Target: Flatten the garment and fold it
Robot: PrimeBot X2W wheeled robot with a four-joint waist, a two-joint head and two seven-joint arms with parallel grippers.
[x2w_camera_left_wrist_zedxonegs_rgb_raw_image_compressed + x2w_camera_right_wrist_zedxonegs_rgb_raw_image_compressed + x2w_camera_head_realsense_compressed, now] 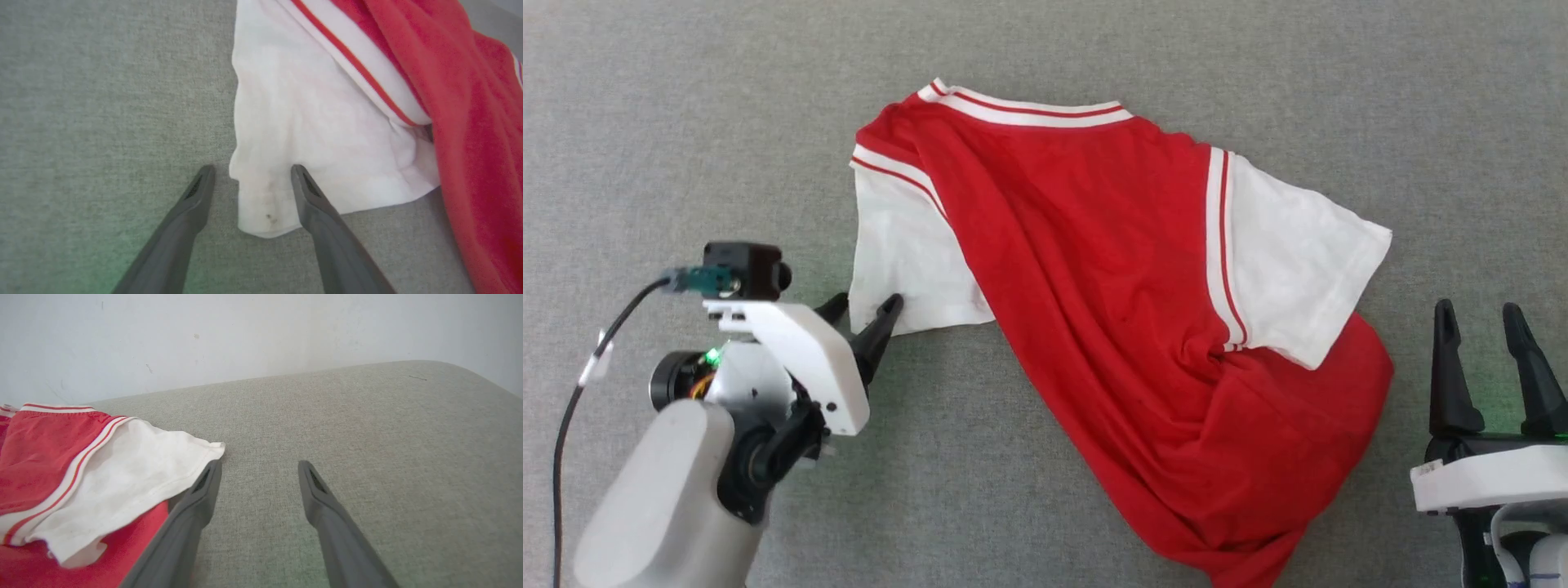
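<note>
Grey, woven and spreading under everything as the bench [686, 122] top. Reaching in at the lower left with the left gripper [866, 304], carrying a wrist camera [743, 269] behind it and trailing a black cable [557, 474] off the left side. Spreading its two dark fingers wide and gripping nothing. Pointing them at the bottom corner of the left-hand white sleeve [903, 253]. In the left wrist view, straddling that hem corner, crossing one finger over the white cloth and the other over bare bench, and not letting contact with the cloth be judged.

Lying rumpled across the middle of the bench as the garment [1111, 286]. Slanting its red body from the striped collar trim [1029, 110] at the top down to a bunched hem at the lower right, and creasing in long diagonal folds. Resting the right-hand white sleeve [1298, 253] over the red cloth, with red-and-white stripes along its seam.

Standing at the lower right with the right gripper [1479, 309], pointing its fingers up the head view. Gaping wide, holding nothing, sitting near the garment's right edge but apart from it. Showing, in the right wrist view, a pale wall [245, 335] beyond the bench's rounded far corner.
</note>
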